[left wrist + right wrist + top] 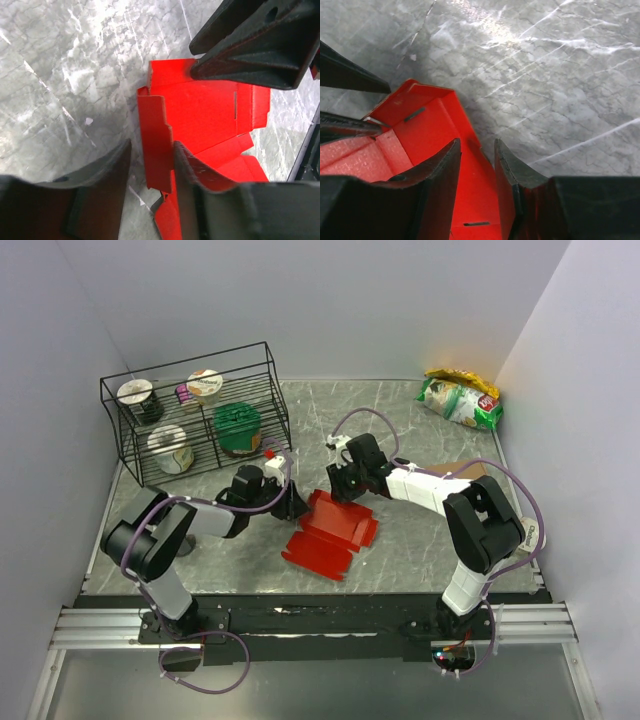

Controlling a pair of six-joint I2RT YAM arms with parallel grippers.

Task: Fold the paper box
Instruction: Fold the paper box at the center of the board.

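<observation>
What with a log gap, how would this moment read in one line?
paper box: part-folded | left hand: open, straddling flap | right hand: open, straddling wall

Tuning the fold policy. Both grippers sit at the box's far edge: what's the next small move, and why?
Probably close the right gripper on the wall of the box. That wall stands upright between its open jaws, unclamped, and the box looks only half formed. The left gripper straddles a side flap, also open; pinning the wall first should let that flap fold in.
</observation>
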